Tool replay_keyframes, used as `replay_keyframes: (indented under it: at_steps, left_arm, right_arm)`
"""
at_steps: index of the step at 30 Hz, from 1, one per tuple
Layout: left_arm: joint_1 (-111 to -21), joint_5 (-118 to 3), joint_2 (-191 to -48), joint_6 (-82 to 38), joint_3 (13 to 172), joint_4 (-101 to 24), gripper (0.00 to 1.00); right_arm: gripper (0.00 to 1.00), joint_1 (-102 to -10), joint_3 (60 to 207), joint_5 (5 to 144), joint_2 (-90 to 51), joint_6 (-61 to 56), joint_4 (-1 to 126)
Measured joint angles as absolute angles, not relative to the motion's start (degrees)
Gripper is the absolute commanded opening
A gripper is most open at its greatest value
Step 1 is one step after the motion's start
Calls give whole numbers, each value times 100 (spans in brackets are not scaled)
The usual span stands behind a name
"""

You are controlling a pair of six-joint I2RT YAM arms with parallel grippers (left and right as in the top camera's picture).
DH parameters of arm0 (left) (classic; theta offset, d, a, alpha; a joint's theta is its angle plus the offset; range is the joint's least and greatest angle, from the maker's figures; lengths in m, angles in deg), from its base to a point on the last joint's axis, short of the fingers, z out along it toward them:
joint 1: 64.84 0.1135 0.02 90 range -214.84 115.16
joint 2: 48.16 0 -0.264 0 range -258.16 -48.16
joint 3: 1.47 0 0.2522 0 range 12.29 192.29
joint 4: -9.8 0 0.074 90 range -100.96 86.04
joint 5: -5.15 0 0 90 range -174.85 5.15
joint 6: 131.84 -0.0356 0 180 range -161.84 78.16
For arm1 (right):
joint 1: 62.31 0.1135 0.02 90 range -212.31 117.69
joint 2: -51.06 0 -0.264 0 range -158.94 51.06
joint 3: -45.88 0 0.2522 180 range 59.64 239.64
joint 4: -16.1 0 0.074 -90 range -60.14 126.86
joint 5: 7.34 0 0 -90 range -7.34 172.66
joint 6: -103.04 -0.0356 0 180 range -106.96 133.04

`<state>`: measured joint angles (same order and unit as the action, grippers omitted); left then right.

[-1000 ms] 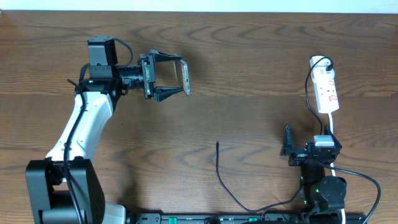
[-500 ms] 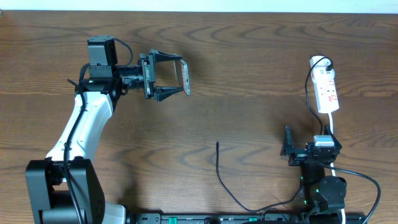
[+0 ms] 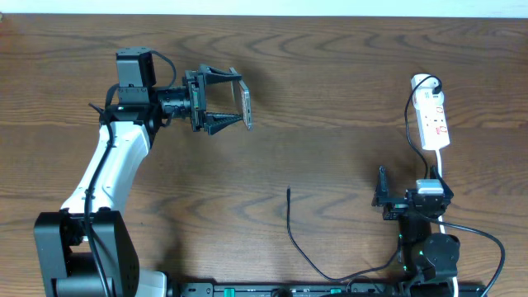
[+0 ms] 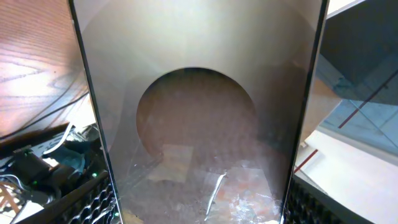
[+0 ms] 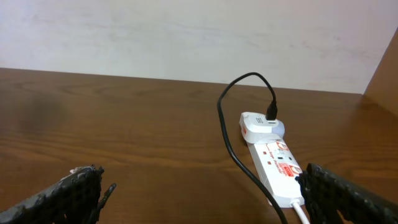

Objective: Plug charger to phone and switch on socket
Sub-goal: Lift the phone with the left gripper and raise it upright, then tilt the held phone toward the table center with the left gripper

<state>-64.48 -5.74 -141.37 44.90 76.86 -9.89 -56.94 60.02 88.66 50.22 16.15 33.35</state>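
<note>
The left hand (image 3: 243,102), spread wide, grips the phone (image 3: 246,107) edge-up between its fingertips, well apart from the charger (image 3: 288,210).

No legible lettering anywhere, only tiny red marks, too small for reading, on the socket (image 5: 277,163)

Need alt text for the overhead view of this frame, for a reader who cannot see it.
The left gripper holds the phone on edge between its fingers, left of centre over the wooden table. The charger lies loose near the front edge, not plugged into the phone, and the socket sits at the far right, beyond the right gripper.
</note>
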Motion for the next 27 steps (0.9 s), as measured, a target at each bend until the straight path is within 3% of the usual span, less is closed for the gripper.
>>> replay_keyframes:
  at_steps: [27]
  left_arm:
    - [-6448, -574, -14137, 4160, 7686, -989, 7]
  right_arm:
    - [99, -5694, 6002, 8866, 5022, 1615, 3335]
